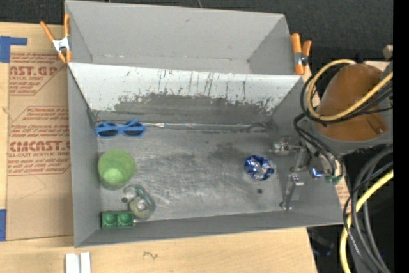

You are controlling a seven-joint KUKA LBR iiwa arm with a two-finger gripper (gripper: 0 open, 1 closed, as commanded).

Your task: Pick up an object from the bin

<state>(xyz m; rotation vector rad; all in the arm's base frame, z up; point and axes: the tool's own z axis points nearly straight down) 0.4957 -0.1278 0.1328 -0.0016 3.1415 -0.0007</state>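
Note:
My gripper (285, 176) hangs low at the bin's right wall, its two thin metal fingers spread apart, open, with nothing between them. One fingertip (280, 148) points toward the back and the other (287, 203) toward the front. Just left of the gripper lies a small crumpled blue and white thing (259, 167) on the bin floor, beside the fingers and not between them.
The left side of the bin holds blue toy sunglasses (120, 129) at the back wall, a green ball (115, 167), a small round pale thing (138, 202) and a green block (117, 220) in the front left corner. The arm's orange cover and cables overhang the right rim.

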